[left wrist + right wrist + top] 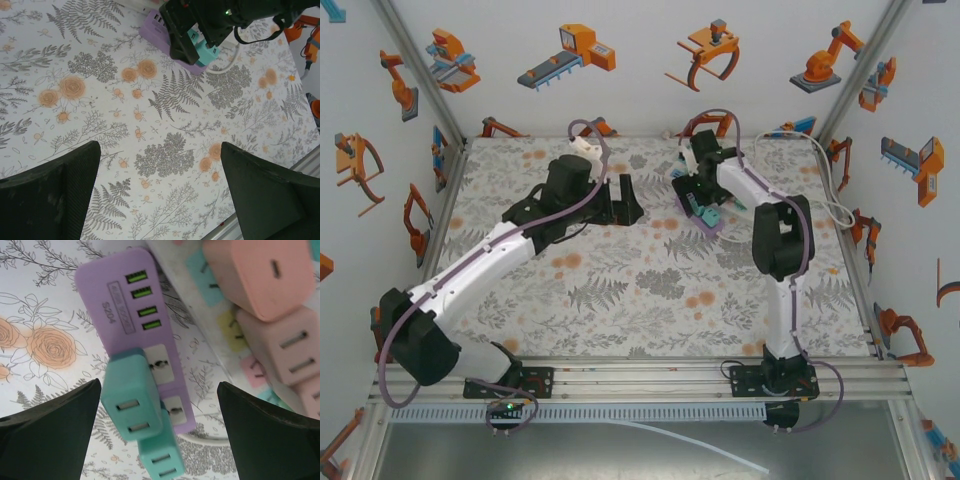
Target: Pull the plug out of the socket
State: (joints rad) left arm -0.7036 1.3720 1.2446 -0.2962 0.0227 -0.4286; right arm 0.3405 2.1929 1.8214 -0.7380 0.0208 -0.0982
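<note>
A purple power strip [122, 305] lies on the floral table, with green USB ports at one end. Two teal plugs sit in its sockets, the nearer one [131, 397] and a second [159, 457] beyond it. My right gripper [159, 390] hovers open above them, and the nearer teal plug lies between its fingers without touching either. In the top view the right gripper [699, 192] is over the strip [706, 221]. My left gripper [627, 200] stands open to the left of the strip, over bare table. In the left wrist view the left gripper [160, 150] holds nothing, and the strip [152, 30] lies far ahead.
A white power strip [200, 315] with several pink adapters [260, 275] lies right beside the purple one. White cables [830, 200] run along the right wall. The table's metal front rail [305, 165] is well away from the left gripper.
</note>
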